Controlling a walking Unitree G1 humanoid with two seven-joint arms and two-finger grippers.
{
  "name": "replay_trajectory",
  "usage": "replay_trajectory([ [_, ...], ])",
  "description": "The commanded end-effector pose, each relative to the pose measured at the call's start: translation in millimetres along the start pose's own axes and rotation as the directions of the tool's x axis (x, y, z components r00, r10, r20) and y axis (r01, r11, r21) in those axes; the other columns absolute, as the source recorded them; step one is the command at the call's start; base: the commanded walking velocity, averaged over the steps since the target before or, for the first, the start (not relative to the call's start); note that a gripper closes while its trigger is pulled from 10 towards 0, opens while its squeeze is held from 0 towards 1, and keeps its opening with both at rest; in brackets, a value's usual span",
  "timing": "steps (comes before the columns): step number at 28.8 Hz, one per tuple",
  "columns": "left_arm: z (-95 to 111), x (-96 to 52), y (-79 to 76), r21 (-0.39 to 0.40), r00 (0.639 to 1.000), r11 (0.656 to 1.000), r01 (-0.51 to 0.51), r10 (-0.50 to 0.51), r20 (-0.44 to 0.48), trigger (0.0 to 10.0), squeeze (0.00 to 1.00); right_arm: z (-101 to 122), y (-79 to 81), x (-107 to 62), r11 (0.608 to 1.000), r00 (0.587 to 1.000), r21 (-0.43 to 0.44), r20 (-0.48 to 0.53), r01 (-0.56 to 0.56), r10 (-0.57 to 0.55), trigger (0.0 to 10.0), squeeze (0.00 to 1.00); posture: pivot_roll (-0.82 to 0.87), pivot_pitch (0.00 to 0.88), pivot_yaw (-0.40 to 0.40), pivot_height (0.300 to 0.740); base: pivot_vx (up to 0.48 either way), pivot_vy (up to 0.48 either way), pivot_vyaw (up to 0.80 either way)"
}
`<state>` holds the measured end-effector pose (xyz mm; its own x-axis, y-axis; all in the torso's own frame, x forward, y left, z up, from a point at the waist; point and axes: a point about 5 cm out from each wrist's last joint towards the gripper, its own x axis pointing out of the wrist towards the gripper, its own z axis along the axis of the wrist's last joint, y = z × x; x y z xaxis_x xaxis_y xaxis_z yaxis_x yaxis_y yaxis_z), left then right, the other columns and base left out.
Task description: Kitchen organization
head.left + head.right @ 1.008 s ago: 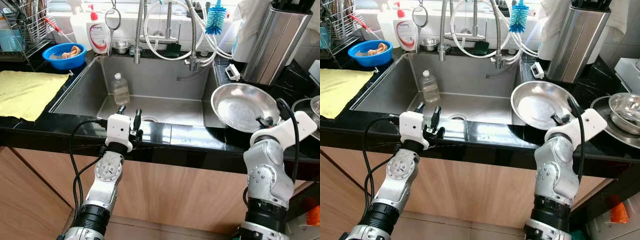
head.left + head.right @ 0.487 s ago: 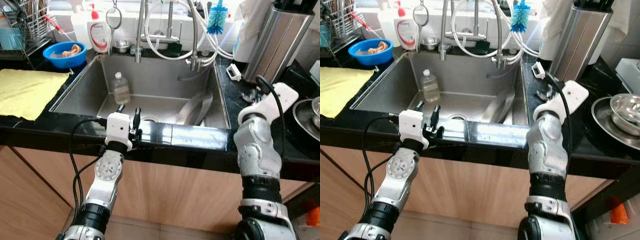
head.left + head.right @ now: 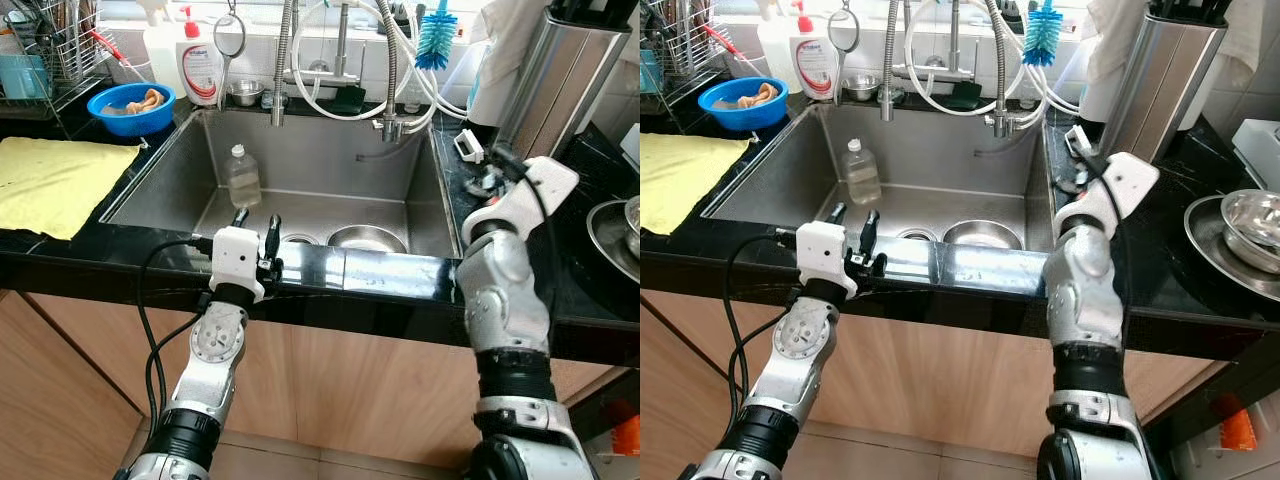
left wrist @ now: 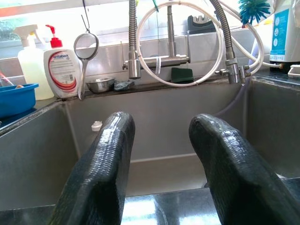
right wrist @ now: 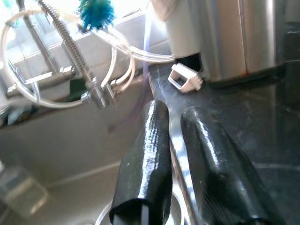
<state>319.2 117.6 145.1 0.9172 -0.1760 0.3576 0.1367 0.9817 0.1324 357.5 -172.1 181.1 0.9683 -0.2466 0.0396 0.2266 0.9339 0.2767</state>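
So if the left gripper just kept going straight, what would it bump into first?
Probably the faucet. The left gripper hovers at the sink's front edge with its fingers apart, pointing across the basin toward the faucet. The way across looks free, though depth is hard to judge.

Partly hidden in the sink (image 3: 160, 180)
The bowl's (image 3: 366, 238) near rim sits behind the counter edge (image 3: 380, 272); the right gripper's (image 5: 176, 154) fingertips are in view.

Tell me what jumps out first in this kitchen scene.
The steel sink dominates, with a metal bowl on its floor by the drain and a clear bottle standing toward its left. The right gripper hangs over the black counter at the sink's right rim, while the left gripper rests open at the front edge.
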Motion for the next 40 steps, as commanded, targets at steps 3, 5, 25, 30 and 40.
replay_trajectory([
  [3, -2.5, -4.2, -2.8, 0.011, 1.000, 1.000, 0.021, -0.021, -0.014, 10.0, 0.00, 5.7, 1.1, -5.3, 0.998, 0.999, -0.050, 0.037, -0.025, 0.027, 10.0, 0.00, -0.15, 0.000, -0.041, 0.706, 0.000, 0.000, 0.00],
  [5, -2.3, -4.3, -2.6, 0.010, 1.000, 1.000, 0.021, -0.021, -0.014, 10.0, 0.00, 6.6, 0.1, -6.1, 0.998, 0.999, -0.062, 0.037, -0.027, 0.029, 10.0, 0.00, -0.15, 0.000, -0.040, 0.706, 0.000, 0.000, 0.00],
  [25, -4.0, -4.7, -12.4, -0.011, 0.996, 0.997, 0.080, -0.080, -0.029, 10.0, 0.00, 40.2, -74.7, -13.6, 0.943, 0.984, -0.328, -0.176, -0.060, 0.002, 10.0, 1.00, -0.21, 0.000, -0.018, 0.706, 0.000, 0.000, 0.00],
  [30, -4.3, -4.8, -12.7, -0.013, 0.996, 0.997, 0.082, -0.082, -0.030, 10.0, 0.00, 45.0, -79.3, -12.0, 0.941, 0.981, -0.331, -0.192, -0.067, 0.002, 10.0, 1.00, -0.20, 0.000, -0.020, 0.706, 0.000, 0.000, 0.00],
  [40, -5.2, -5.0, -11.1, -0.011, 0.996, 0.996, 0.085, -0.085, -0.033, 10.0, 0.00, 47.9, -83.3, -9.5, 0.933, 0.981, -0.353, -0.195, -0.065, -0.005, 10.0, 1.00, -0.20, 0.000, -0.019, 0.706, 0.000, 0.000, 0.00],
])
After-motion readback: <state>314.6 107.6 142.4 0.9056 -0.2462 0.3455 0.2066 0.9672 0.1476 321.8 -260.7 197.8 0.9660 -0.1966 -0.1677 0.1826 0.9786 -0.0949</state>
